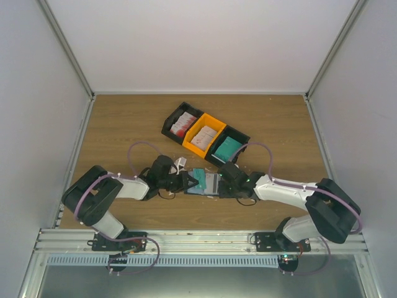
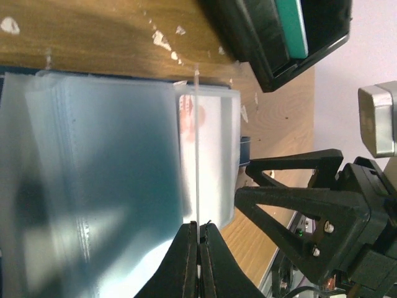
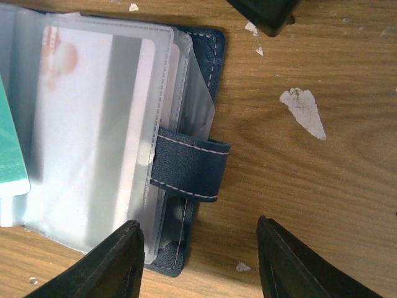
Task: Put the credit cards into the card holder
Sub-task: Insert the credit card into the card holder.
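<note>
The navy card holder [image 1: 211, 184] lies open on the table between my two grippers, its clear sleeves [image 2: 93, 155] fanned out. My left gripper [image 2: 198, 227] is shut on a teal card, seen edge-on and standing up. A white credit card with red print [image 3: 80, 112] sits inside a sleeve, and the teal card [image 3: 11, 149] is held up at the left. My right gripper [image 3: 198, 261] hangs open and empty over the holder's strap [image 3: 189, 169] and the bare wood. More credit cards fill the bins: teal ones [image 1: 227, 149] and white-red ones [image 1: 182, 123].
Three bins stand in a diagonal row behind the holder: black [image 1: 172, 118], orange [image 1: 203, 135] and black [image 1: 239, 138]. The last one's corner [image 3: 267, 15] is close above the holder. White scraps [image 3: 303, 110] dot the wood. Grey walls enclose the table.
</note>
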`<state>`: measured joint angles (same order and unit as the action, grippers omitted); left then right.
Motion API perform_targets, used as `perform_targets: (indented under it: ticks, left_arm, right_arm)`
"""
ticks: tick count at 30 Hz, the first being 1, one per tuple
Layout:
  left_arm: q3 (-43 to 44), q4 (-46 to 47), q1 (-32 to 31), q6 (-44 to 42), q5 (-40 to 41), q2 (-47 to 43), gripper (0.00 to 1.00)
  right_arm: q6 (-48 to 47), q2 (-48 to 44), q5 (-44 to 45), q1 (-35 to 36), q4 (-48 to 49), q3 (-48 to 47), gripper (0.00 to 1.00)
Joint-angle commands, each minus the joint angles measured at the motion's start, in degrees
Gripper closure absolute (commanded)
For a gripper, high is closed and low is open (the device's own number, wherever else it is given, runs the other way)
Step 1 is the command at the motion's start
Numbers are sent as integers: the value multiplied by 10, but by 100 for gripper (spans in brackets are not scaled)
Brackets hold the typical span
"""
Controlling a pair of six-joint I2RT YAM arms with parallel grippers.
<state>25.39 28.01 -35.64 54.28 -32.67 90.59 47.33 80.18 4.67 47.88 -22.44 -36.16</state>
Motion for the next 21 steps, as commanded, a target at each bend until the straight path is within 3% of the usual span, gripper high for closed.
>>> perform_targets:
  ticks: [1,7,12,21]
  left_arm:
    - [0,-18,-5,-16,27,-27,100]
    - [5,-24,-5,-17,32,-27,100]
    - [15,-7,-5,-14,1,0,100]
    - [20,17,-5,2,-48,46,100]
  right_arm:
    - [-4,-35,1,-3,15,11,47]
    - [-14,-74,-11,-3,55,26,39]
    - [-15,-37,-22,-2,53,19,37]
    - [-10,27,-14,-3,33,11,48]
